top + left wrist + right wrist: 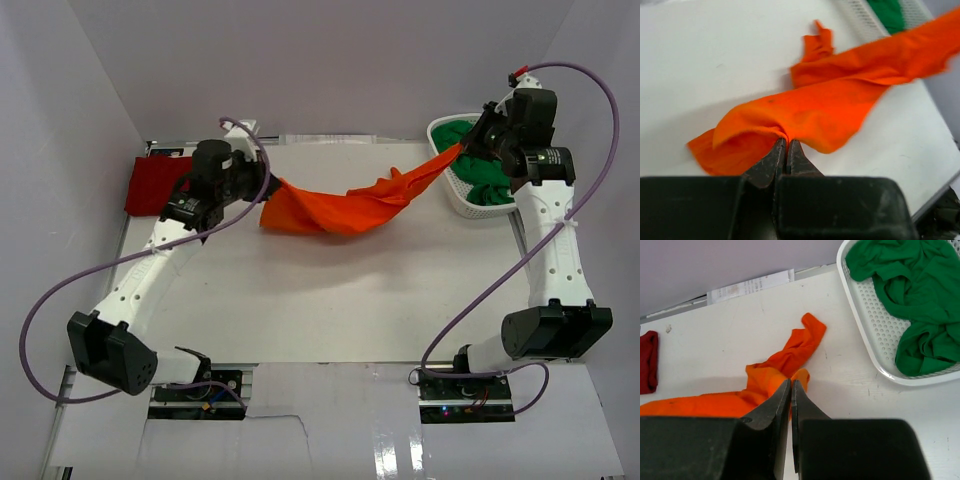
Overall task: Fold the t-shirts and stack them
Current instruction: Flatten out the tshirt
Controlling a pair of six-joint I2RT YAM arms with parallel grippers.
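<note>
The bright orange t-shirt [350, 207] hangs stretched between both grippers above the back of the table. My left gripper [268, 183] is shut on its left end; the left wrist view shows the cloth [810, 110] pinched at the fingertips [787, 142]. My right gripper [462, 147] is shut on its right end, above the table beside the basket; the right wrist view shows the cloth [765, 385] under the shut tips [791, 382]. The dark red t-shirt [155, 185] lies folded at the back left. The green t-shirt [483, 180] lies crumpled in the basket.
The white plastic mesh basket [455, 195] stands at the back right, also in the right wrist view [870, 325]. White walls close in the back and sides. A paper label [750, 286] lies at the table's far edge.
</note>
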